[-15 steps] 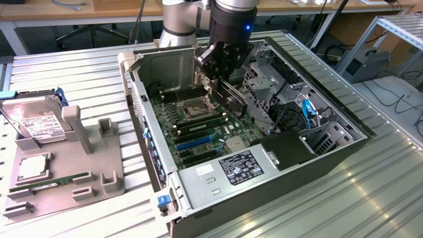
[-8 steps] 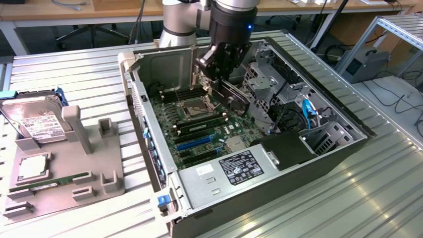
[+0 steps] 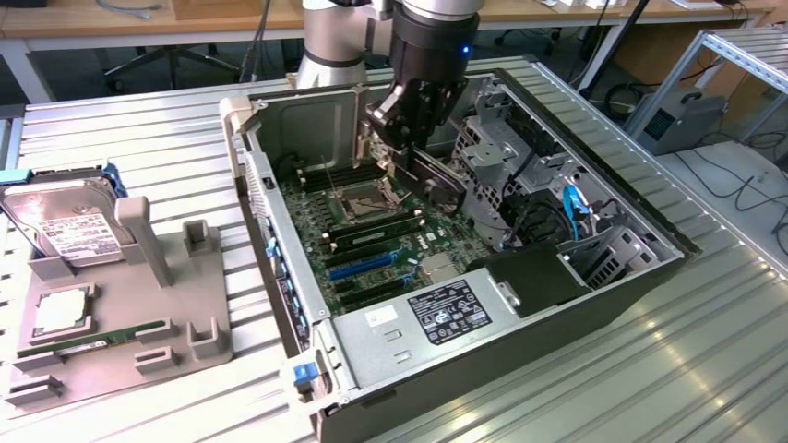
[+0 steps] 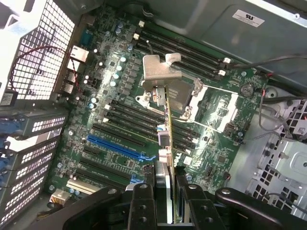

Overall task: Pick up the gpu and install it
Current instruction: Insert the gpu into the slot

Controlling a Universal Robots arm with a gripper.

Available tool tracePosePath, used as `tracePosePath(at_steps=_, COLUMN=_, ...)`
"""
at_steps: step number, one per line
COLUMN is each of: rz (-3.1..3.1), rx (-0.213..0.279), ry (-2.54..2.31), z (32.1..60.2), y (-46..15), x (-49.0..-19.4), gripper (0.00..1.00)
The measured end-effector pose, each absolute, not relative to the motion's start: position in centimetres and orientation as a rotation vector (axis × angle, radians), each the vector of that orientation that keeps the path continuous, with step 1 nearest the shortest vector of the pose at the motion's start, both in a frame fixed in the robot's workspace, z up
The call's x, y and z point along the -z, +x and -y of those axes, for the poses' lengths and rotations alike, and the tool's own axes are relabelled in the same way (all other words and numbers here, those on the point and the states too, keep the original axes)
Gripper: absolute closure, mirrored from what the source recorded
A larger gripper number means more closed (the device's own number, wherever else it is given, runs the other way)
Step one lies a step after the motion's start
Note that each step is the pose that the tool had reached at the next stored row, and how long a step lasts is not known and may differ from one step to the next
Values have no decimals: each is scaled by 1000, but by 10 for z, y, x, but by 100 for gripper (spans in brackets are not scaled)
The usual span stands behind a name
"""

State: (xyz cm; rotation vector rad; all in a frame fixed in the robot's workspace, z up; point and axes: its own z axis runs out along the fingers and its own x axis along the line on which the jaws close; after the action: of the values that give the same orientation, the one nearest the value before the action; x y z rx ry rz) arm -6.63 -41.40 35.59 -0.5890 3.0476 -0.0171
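Observation:
The gpu (image 3: 441, 180) hangs inside the open computer case (image 3: 518, 341), above the green motherboard (image 3: 369, 231), with my gripper (image 3: 412, 138) shut on it. In the wrist view the card (image 4: 167, 129) shows edge-on, its silvery end bracket (image 4: 160, 72) pointing away from the black fingers (image 4: 144, 203) that clamp it on both sides, my gripper (image 4: 168, 206) around its near end. The card's lower edge floats above the board near the CPU socket (image 4: 180, 96), apart from the blue expansion slot (image 4: 120, 146) and the black slots beside it.
Drive cages and cables (image 3: 555, 212) crowd the case on the exterior view's right. A power supply (image 3: 431, 318) sits at the case's near end. On the exterior view's left a grey fixture (image 3: 148, 314) carries a hard drive (image 3: 68, 231), a memory stick (image 3: 99, 340) and a square chip (image 3: 62, 314).

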Motion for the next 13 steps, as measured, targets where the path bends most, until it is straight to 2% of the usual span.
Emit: tracePosePath(at_steps=13, rz=-3035, rx=16, ry=-651, z=414, y=-66, x=-356, gripper=72)
